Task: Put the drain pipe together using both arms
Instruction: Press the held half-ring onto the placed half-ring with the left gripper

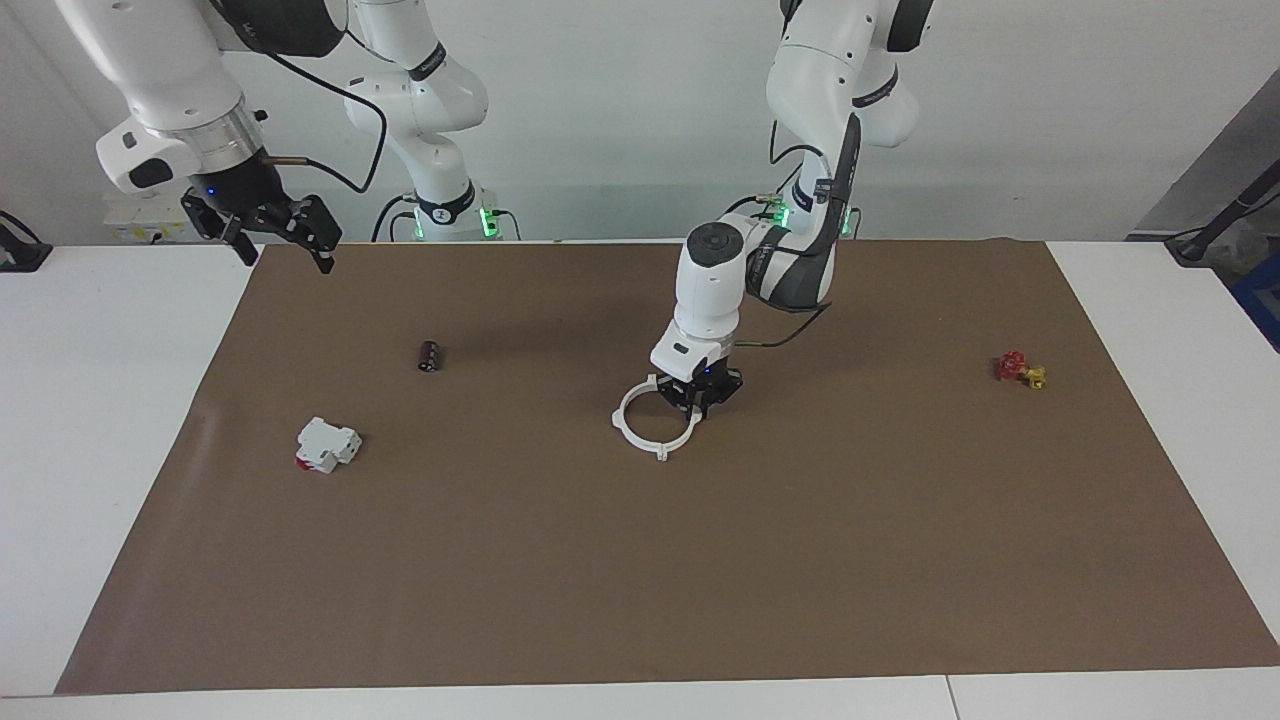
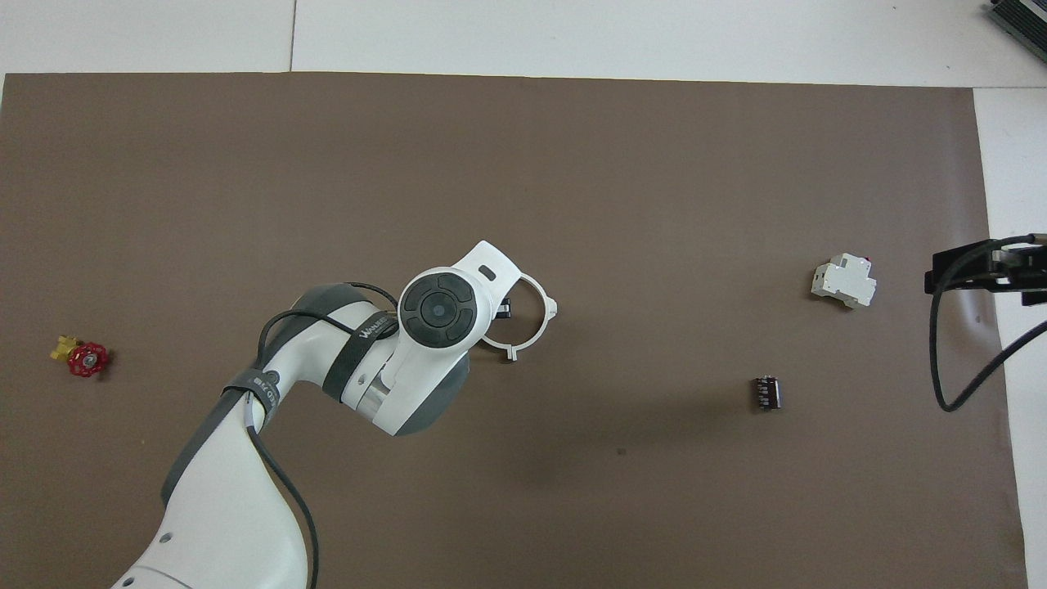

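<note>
The drain pipe (image 1: 655, 422) lies flat near the middle of the brown mat (image 1: 640, 560) that covers the desk (image 1: 100, 420), and it already reads as one closed white ring with small tabs sticking out at its rim. The left hand (image 1: 700, 398) is down at the ring's edge on the side toward the left arm's end of the desk, its fingertips pinched together on the thin rim there — so the ring extends from that hand toward the right arm's end. In the overhead view the left arm's wrist covers that part of the ring, and only the free arc (image 2: 536, 315) shows.

The right hand (image 1: 268, 225) hangs high over about the middle of the mat's edge at the right arm's end, fingers spread wide and holding nothing; that arm waits. It is well apart from the ring, with a small dark cylinder (image 1: 429, 356) and a white blocky part with a red end (image 1: 326, 445) on the mat between.

Judging by the closed ring, the joining looks done or nearly so — what remains turns on the left hand, the only one near the pipe, and on whether the seam needs a press. A red and yellow valve (image 1: 1020, 369) sits well away, toward the left arm's end.
</note>
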